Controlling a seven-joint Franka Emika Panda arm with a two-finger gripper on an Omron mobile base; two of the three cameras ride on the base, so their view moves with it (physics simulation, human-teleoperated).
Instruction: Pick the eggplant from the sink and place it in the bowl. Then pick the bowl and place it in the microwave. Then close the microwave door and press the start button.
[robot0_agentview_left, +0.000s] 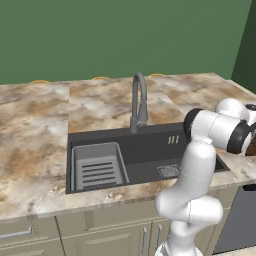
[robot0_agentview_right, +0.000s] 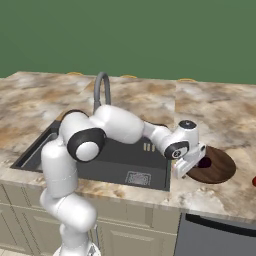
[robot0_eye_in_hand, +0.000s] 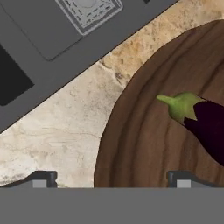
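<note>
wood grain: the bowl takes up most of the hand view from 3 to 6 o'clock, brown rings all over; pretty sure the hand sits low over it because that's the drop spot
gripper: the gripper has its fingertips spread wide at the bottom edge; one tip over marble, the other over the bowl's near side; nothing between them, so it's empty
eggplant: the eggplant lies inside the bowl at about 3 o'clock in the hand view, green cap pointing toward 10; it's apart from the fingers, so I'd call the first step done
counter: the marble counter shows as a strip between bowl and sink; the bowl sits on it just beside the basin, which keeps the carry short
sink: the sink lies further out; its rack insert is at 9 o'clock in the basin, the faucet at 12 behind it
next: my guess is the jaws need to shift onto the bowl's rim to lift it; grabbing over the eggplant would be awkward
</note>
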